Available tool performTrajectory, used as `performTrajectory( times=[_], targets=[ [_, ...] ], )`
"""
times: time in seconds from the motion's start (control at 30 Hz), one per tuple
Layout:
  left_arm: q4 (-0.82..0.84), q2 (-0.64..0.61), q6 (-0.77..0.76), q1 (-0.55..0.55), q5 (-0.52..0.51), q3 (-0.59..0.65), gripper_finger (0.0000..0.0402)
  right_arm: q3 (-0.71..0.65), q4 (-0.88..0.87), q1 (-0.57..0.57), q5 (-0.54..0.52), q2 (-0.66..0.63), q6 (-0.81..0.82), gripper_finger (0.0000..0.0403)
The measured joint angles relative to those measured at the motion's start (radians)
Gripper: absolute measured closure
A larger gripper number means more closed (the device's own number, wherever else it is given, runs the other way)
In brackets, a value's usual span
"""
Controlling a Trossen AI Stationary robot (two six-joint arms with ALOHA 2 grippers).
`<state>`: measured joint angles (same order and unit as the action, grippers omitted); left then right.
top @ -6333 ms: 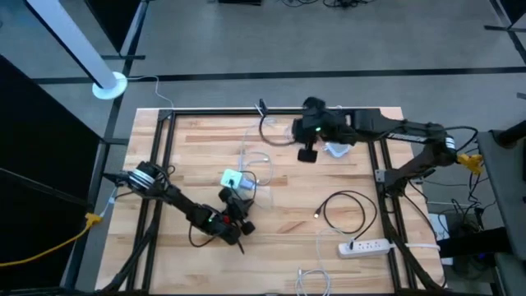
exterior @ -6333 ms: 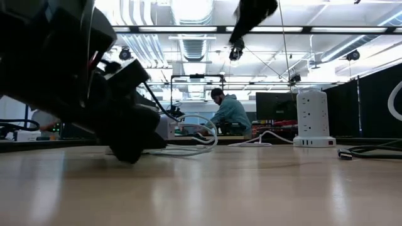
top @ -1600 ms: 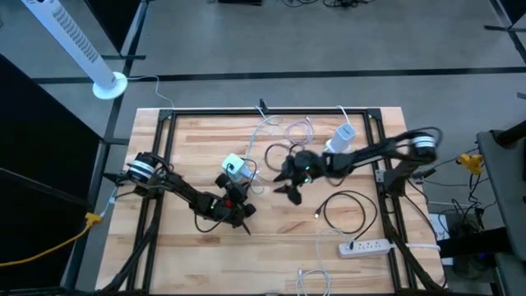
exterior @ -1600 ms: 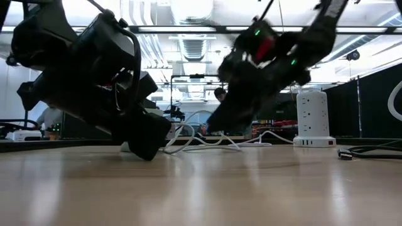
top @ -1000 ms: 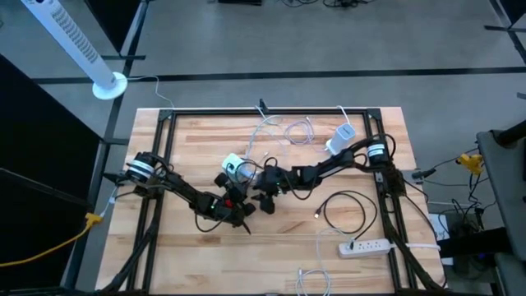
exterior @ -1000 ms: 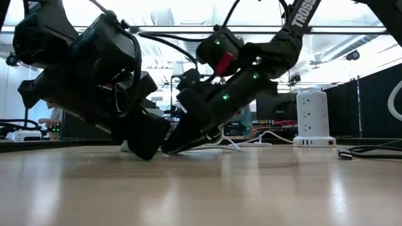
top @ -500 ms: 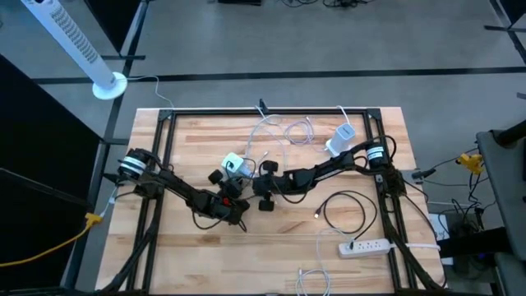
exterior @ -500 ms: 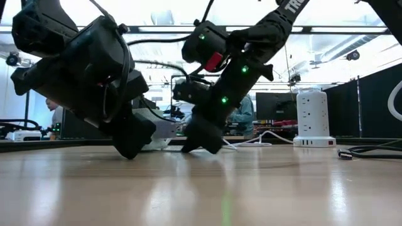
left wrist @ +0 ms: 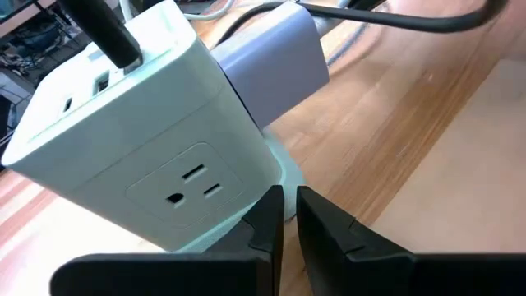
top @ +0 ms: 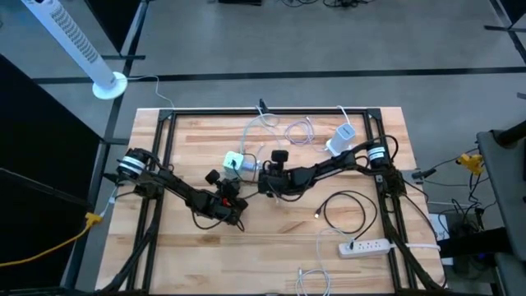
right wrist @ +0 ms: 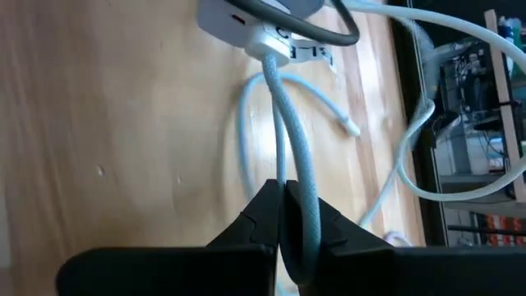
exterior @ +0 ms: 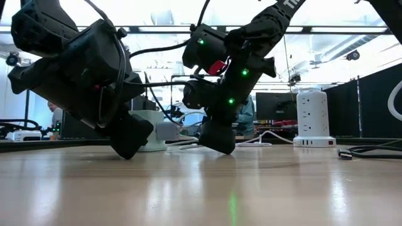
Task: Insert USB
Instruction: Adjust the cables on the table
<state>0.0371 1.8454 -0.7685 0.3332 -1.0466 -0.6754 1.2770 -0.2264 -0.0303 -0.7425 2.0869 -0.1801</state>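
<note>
Clamping pale cable, right pincer shut; cable apparently running lengthwise toward power cube

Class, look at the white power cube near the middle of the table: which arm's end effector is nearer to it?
Left. The left end effector is shut right at the base of the power cube; the right end effector sits beside it, shut on the pale cable.
</note>
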Motion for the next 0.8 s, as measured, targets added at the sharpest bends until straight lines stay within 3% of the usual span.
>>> performTrajectory(
  times=[0.13,0.37,0.8],
  targets=[
    [0.0,0.0,0.0,0.002,0.0,0.0,0.0377,-0.001,0.0,0.0,0.019,-0.002,0.011,0.0402],
    [0.0,-0.001,-0.005,0.006,0.0,0.0,0.0377,-0.001,0.008,0.007,0.242,-0.003,0.029,0.0389],
    [0.035,-0.026,-0.012,0.039,0.012,0.002,0.0377,0.001,-0.201,0.017,0.313,-0.072,-0.028,0.0205]
  ],
)
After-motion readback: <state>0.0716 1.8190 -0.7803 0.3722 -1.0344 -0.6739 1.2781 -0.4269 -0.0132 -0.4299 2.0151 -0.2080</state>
